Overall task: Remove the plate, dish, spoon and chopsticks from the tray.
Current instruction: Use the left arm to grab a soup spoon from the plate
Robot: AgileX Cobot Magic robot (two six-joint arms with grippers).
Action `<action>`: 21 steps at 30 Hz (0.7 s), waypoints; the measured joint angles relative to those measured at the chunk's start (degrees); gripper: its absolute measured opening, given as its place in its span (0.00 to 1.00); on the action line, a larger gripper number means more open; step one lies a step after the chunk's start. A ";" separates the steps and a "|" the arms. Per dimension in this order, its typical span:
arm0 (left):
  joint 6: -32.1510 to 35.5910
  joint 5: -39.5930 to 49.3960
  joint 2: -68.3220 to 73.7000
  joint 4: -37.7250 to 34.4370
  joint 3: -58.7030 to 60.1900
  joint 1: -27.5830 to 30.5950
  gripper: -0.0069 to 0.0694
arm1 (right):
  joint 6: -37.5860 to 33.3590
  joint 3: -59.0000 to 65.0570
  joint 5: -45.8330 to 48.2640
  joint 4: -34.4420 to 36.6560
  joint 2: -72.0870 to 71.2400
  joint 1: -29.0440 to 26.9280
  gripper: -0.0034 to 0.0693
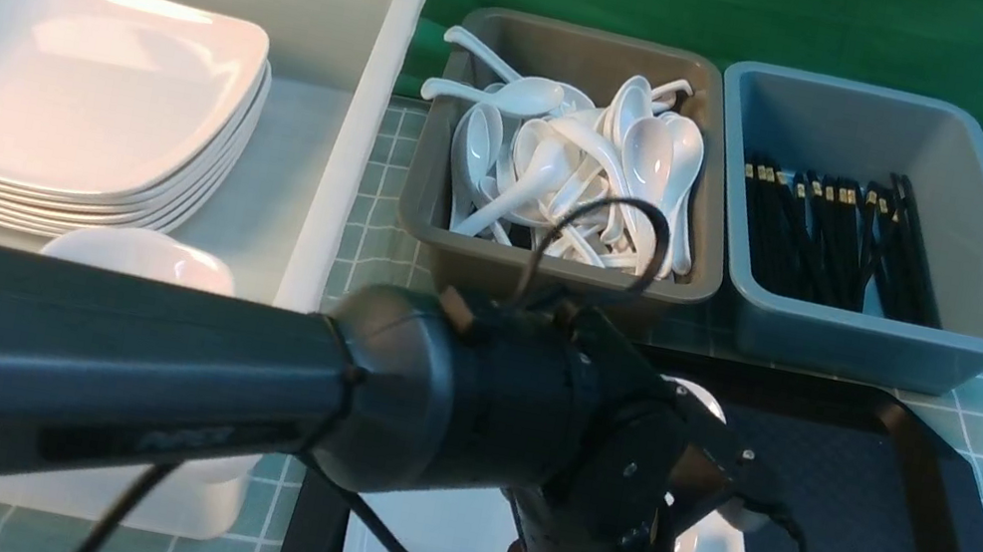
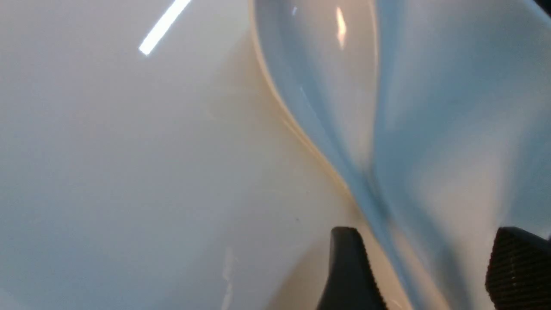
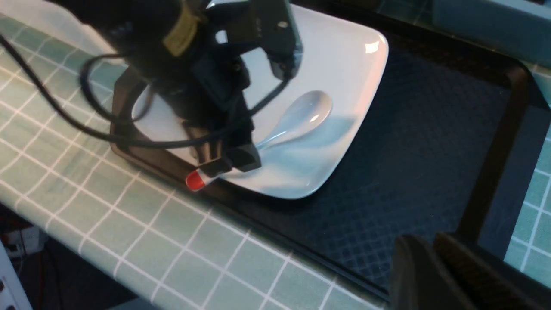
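Judging from the left gripper (image 2: 430,271), the step in hand is the pick of the spoon (image 3: 305,112). Its jaws stand apart, one on each side of the thin handle, and they hold nothing yet. The spoon lies on the plate (image 1: 448,523), its bowl pointing to about 12 o'clock and its handle end at the 6 o'clock edge of the plate. The plate itself sits in the 7 o'clock part of the tray (image 1: 866,504). The right gripper (image 3: 434,275) waits above the 4 o'clock side of the tray, its jaws almost together with nothing seen between them. The first danger is, I think, an uneven closing: if one finger meets the handle before the other, the glossy spoon may slide or turn on the glossy plate and escape the grip. The second is depth. The fingertips are very near the plate, so a little more descent could press on its rim and tip or push the plate. The third comes with the lift: a grip so far out on the handle leaves the heavy bowl free, so it may swing down and slip out on the way to the spoon bin (image 1: 552,279) at 12 o'clock. I cannot see any chopsticks on the tray.
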 joint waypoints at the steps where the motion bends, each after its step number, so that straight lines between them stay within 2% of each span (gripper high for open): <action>1: 0.00 -0.15 0.97 0.77 0.00 0.00 0.66 | -0.41 0.00 0.00 0.06 0.00 0.00 0.18; 3: -0.06 -0.15 1.90 1.90 0.00 0.04 0.65 | -1.27 0.00 0.00 0.12 0.00 0.00 0.18; 5: -0.31 -0.56 2.09 2.31 -0.19 0.04 0.59 | -1.66 0.05 0.00 0.16 0.00 0.00 0.18; 8: -0.51 -0.60 2.28 2.70 -0.26 0.11 0.42 | -3.07 0.04 0.00 0.19 0.00 0.00 0.19; 9: -0.58 -0.60 2.28 2.39 -0.26 0.11 0.30 | -3.27 0.04 0.00 0.19 0.00 0.00 0.20; 10: -0.80 -0.43 2.28 1.27 -0.26 0.11 0.23 | -3.34 0.04 0.00 0.19 0.00 0.00 0.20; 11: -0.80 -0.37 2.22 1.27 -0.26 0.11 0.19 | -3.51 0.04 0.00 0.19 0.00 0.00 0.20; 17: -0.85 -0.50 -1.72 2.47 -0.26 -0.01 0.18 | -3.97 0.04 0.00 0.19 0.00 0.00 0.22; 21: -1.74 -1.74 -8.45 7.75 -1.97 2.16 0.18 | -3.91 0.04 0.00 -0.18 0.00 0.00 0.23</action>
